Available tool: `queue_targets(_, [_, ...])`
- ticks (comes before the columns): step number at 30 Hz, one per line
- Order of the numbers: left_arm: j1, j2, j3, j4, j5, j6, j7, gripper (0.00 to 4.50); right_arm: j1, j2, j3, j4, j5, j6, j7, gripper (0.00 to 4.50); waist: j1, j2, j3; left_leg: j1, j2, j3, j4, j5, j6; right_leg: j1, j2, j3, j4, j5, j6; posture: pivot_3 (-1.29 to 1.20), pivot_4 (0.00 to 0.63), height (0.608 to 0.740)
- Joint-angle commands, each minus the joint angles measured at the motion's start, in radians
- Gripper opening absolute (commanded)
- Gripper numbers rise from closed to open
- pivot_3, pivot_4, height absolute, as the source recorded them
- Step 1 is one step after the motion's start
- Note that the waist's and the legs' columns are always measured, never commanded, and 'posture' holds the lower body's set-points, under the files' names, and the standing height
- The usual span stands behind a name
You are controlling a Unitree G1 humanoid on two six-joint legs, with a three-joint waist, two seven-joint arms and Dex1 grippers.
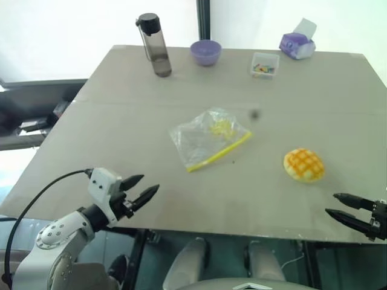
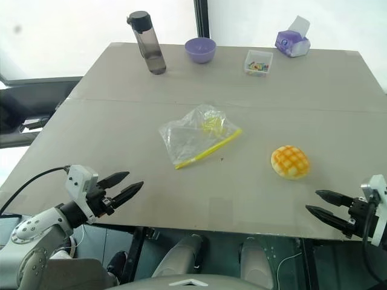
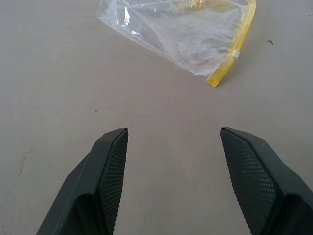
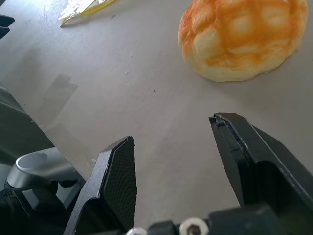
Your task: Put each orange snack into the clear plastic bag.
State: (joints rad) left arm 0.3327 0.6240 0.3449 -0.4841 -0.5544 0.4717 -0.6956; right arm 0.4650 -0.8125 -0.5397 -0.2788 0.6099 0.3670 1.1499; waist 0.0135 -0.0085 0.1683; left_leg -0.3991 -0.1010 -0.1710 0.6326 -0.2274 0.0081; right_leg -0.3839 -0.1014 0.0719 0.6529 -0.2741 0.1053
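Observation:
An orange snack (image 1: 304,164), a domed bun with a darker criss-cross top, lies on the grey table (image 1: 121,145) toward the right; the right wrist view shows the orange snack (image 4: 243,36) close ahead. The clear plastic bag (image 1: 207,139) lies flat near the table's middle, its yellow strip facing the front; in the left wrist view the clear plastic bag (image 3: 186,34) lies a short way ahead. My left gripper (image 1: 145,187) hovers open over the front left edge, empty. My right gripper (image 1: 335,205) is open and empty at the front right edge, just short of the snack.
Along the far edge stand a dark bottle (image 1: 155,45), a purple bowl (image 1: 205,52), a small clear box of coloured bits (image 1: 264,64) and a purple tissue pack (image 1: 297,43). A small dark speck (image 1: 254,114) lies in front of the bag.

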Motion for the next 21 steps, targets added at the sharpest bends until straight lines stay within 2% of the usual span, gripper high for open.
queue_targets(1, [-0.014, 0.02, 0.015, -0.014, -0.005, -0.015, -0.021, 3.17, 0.013, 0.02, -0.057, -0.036, 0.013, -0.023, -0.016, 2.79, 0.0, 0.0, 0.0, 0.0, 0.0, 0.0, 0.0, 0.0, 0.0, 0.0, 0.0, 0.0, 0.0, 0.0, 0.0, 0.0, 0.15, 0.739])
queue_targets(21, [-0.036, 0.021, 0.005, 0.017, 0.007, -0.022, -0.053, 3.17, 0.015, 0.033, -0.081, -0.05, 0.018, -0.021, -0.042, 2.79, 0.0, 0.0, 0.0, 0.0, 0.0, 0.0, 0.0, 0.0, 0.0, 0.0, 0.0, 0.0, 0.0, 0.0, 0.0, 0.0, 0.15, 0.739])
